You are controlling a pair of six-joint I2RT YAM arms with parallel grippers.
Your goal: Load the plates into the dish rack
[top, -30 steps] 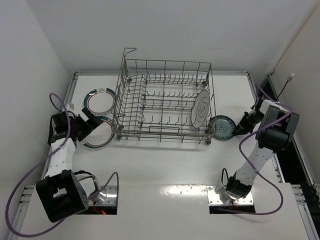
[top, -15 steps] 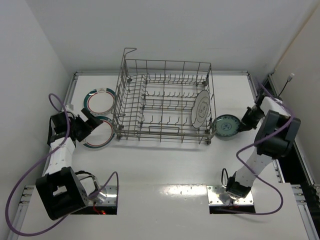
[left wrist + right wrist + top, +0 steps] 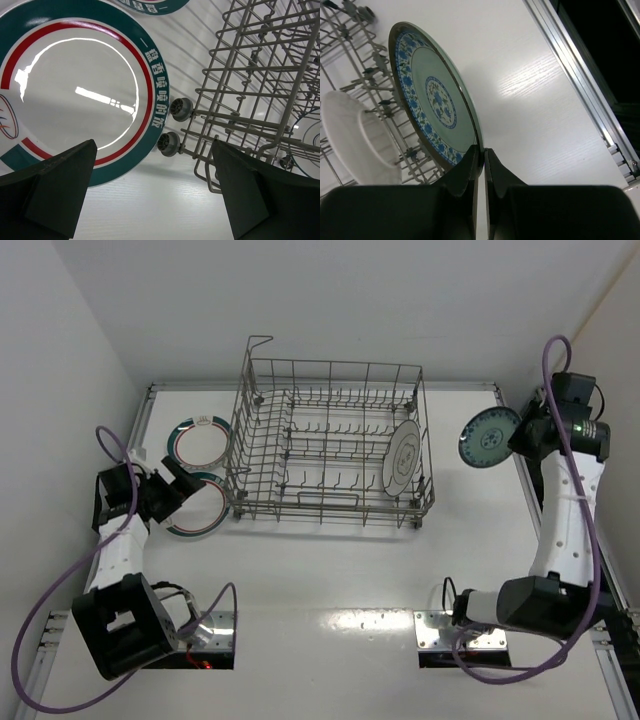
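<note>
My right gripper [image 3: 520,433] [image 3: 482,148] is shut on the rim of the small teal patterned plate [image 3: 487,436] [image 3: 432,97], holding it lifted and on edge to the right of the dish rack [image 3: 330,445]. A white plate [image 3: 403,457] [image 3: 357,137] with a thin dark rim stands upright in the rack's right end. Two white plates with green-and-red rings [image 3: 200,442] [image 3: 198,507] lie flat on the table left of the rack. My left gripper [image 3: 178,485] [image 3: 155,200] hangs open over the nearer ringed plate, with nothing between its fingers.
The rack's small wheels [image 3: 180,109] sit close to the ringed plate's rim. A metal rail [image 3: 580,75] runs along the table's right edge, with a dark drop beyond. White walls close in at the left and back.
The right gripper has lifted the teal plate off the table beside the rack's right corner and carried it up and to the far right. The left arm has barely moved.
</note>
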